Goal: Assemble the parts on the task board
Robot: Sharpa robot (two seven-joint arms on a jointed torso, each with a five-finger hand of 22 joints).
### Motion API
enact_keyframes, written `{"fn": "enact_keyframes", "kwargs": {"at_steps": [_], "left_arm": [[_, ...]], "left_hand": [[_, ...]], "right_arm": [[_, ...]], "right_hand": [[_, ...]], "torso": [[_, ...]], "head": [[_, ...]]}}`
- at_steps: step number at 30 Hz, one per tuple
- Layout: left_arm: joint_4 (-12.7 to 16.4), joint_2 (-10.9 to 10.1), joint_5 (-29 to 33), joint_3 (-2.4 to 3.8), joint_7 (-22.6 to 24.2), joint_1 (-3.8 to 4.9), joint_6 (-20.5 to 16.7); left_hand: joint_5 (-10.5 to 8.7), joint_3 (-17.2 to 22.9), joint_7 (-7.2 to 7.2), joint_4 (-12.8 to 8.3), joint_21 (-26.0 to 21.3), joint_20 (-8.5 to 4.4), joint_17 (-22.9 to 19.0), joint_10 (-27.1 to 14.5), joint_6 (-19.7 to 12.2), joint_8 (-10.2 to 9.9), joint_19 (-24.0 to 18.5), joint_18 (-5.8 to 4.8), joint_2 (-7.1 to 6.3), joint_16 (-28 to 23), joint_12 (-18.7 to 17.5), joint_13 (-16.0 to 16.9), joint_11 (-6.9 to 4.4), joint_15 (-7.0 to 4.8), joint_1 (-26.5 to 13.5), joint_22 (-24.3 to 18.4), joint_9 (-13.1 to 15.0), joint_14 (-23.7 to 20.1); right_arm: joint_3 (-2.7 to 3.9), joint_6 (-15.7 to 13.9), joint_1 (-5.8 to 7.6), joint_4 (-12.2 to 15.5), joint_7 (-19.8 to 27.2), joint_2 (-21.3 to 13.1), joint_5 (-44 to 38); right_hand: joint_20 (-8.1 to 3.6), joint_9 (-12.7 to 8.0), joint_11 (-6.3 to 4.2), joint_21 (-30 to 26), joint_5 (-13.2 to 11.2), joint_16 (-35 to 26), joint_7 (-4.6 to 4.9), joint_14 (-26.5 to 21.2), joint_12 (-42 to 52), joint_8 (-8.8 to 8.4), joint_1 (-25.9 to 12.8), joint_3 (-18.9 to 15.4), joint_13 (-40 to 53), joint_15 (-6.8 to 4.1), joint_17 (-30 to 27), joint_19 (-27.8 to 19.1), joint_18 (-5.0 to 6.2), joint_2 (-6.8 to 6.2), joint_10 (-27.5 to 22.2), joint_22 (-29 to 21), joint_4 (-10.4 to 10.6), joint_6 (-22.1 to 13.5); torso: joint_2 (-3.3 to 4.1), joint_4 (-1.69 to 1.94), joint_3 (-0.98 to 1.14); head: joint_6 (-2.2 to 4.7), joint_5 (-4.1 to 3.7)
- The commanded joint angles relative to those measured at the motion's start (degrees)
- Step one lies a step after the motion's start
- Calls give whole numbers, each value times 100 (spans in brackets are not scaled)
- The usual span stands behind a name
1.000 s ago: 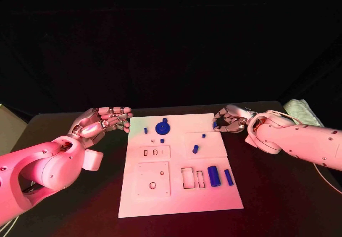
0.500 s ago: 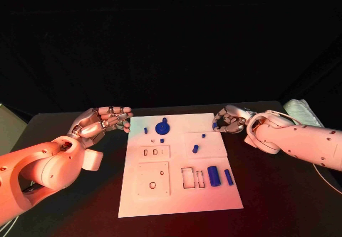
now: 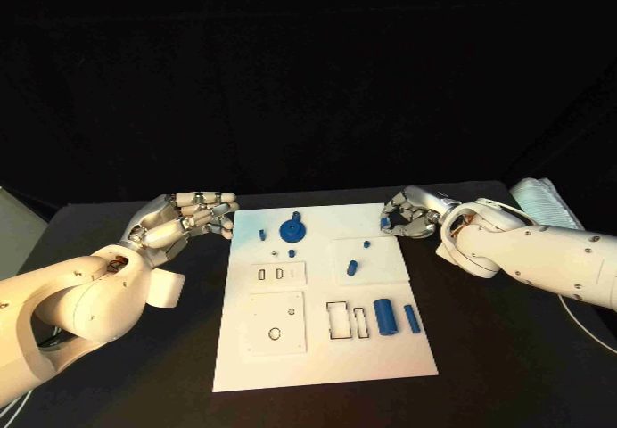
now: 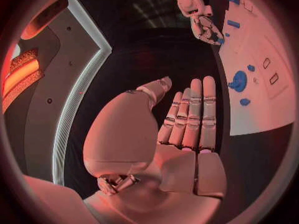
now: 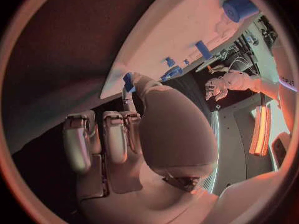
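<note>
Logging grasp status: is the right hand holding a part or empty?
Holding: the right hand pinches a small blue part at the task board's far right corner.

A robotics lab or demo space, set up for staged testing: a black bench [image 3: 514, 357] against a dark backdrop carries a white task board [image 3: 322, 357] with machined slots and small blue parts [image 3: 384, 317]. The left wrist view shows curved wall panels edged with light strips [image 4: 74, 109] and glowing orange lamps [image 4: 22, 74].
</note>
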Motion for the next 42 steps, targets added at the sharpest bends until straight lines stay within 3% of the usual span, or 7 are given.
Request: {"fn": "enact_keyframes", "kwargs": {"at_steps": [1,5,14,28,31,36,42], "left_arm": [[-2,4,-22,3,37,2,105],[-16,0,-22,2,38,2,103],[-82,30,-109,2,-25,3,65],[-188,163,-432,-7,-393,3,-98],[-196,180,-522,-9,-485,3,-133],[-209,202,-656,-14,-648,3,-185],[-216,215,-822,-16,-848,4,-214]], "left_hand": [[-18,24,-13,-9,27,-8,-5,-27,24,-30,-41,75,27,31,-4,4,7,10,-10,12,-6,-39],[-18,25,-13,-10,30,-7,-6,-27,24,-31,-43,75,28,32,-4,4,8,10,-10,14,-7,-39],[-20,38,-6,1,81,-9,-9,67,58,-16,-70,77,31,67,40,21,-4,2,-41,43,-1,-27],[-39,80,-66,111,813,-185,729,607,186,323,302,85,-69,1530,724,278,-183,-210,-222,388,119,537],[-26,-62,-191,135,1086,-261,1070,635,255,744,407,85,-29,2100,1382,685,-293,-315,-221,527,316,681],[-15,-158,-251,236,1602,-331,2135,201,55,1432,645,21,3,3104,2595,1516,-372,-379,-232,1035,717,1123],[0,-33,-370,441,2624,-421,4013,-127,-196,2187,1637,-231,-54,4434,4100,2472,-509,-486,-264,2538,1203,2267]], "right_arm": [[9,-549,5,147,-336,-26,-36],[27,-723,99,430,-594,-78,-31],[39,-931,270,1237,-1240,117,-120],[-24,-1022,-12,1885,-2185,1106,-761],[-35,-1058,-112,1931,-2328,1218,-911],[-57,-1038,-263,1940,-2542,1382,-1144],[-74,-956,-428,1868,-2712,1572,-1315]], "right_hand": [[-51,90,-42,25,28,34,-60,566,22,68,14,53,1510,-44,1369,609,-82,83,607,1507,-11,66],[-52,92,-38,25,31,33,-51,565,22,70,-6,69,1510,-40,1365,609,-82,76,607,1507,-12,50],[-39,104,-22,25,103,27,-29,561,22,85,-38,187,1510,-17,1346,609,-82,82,607,1507,-58,-15],[-34,109,-16,25,115,21,-21,557,22,92,-60,212,1510,-10,1327,609,-82,69,607,1507,-74,-33],[-26,115,-6,25,84,15,-10,554,22,100,-130,228,1510,-1,1310,609,-82,36,607,1507,-73,-60],[-25,116,-5,25,81,12,-9,552,22,101,-140,230,1510,0,1302,609,-82,31,607,1507,-74,-63],[-24,116,-5,25,83,12,-10,551,22,103,-142,233,1510,1,1300,609,-82,28,607,1507,-76,-64]], "torso": [[-10,-14,-5],[-18,-18,-13],[-90,-53,-52],[-175,-53,-123],[-191,-41,-143],[-179,-52,-124],[-160,-54,-107]], "head": [[7,24],[29,18],[-1,142],[-74,232],[-94,248],[-113,271],[-136,307]]}}
